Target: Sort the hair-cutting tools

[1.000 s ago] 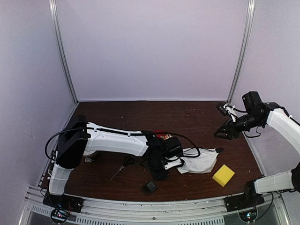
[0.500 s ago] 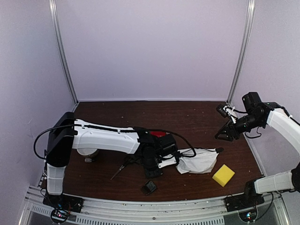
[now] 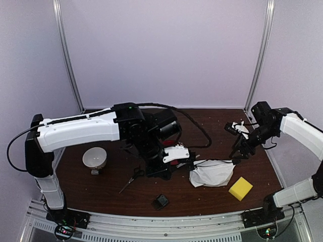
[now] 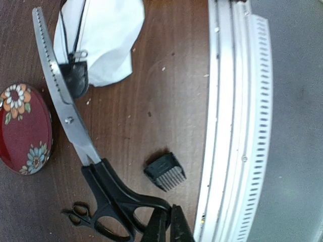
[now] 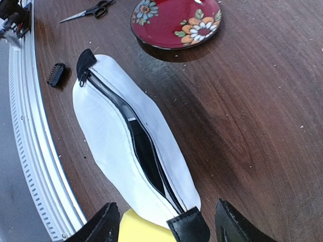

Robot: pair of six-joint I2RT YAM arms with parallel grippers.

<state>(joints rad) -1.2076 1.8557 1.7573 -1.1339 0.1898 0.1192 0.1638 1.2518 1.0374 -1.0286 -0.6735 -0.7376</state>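
My left gripper (image 4: 168,214) is shut on the handle ring of large black-handled scissors (image 4: 65,108) with a toothed silver blade, and holds them above the table; it also shows in the top view (image 3: 164,170). Small black-handled scissors (image 4: 75,214) lie on the wood, also seen in the top view (image 3: 132,179). The black clipper attachment block (image 4: 165,171) lies near the front rail, also in the top view (image 3: 161,201). My right gripper (image 5: 166,214) is open over the black-tabbed end of a white zip pouch (image 5: 116,151), whose zip is open. The electric clipper is out of view.
A red flowered plate (image 5: 176,20) sits beyond the pouch. A white bowl (image 3: 95,158) stands at the left. A yellow sponge (image 3: 240,188) lies right of the pouch (image 3: 212,174). The metal front rail (image 4: 227,126) runs along the table edge.
My left arm has risen and swung back from low over the table, lifting the large scissors and uncovering the bowl. My right gripper has come down slightly towards the pouch.
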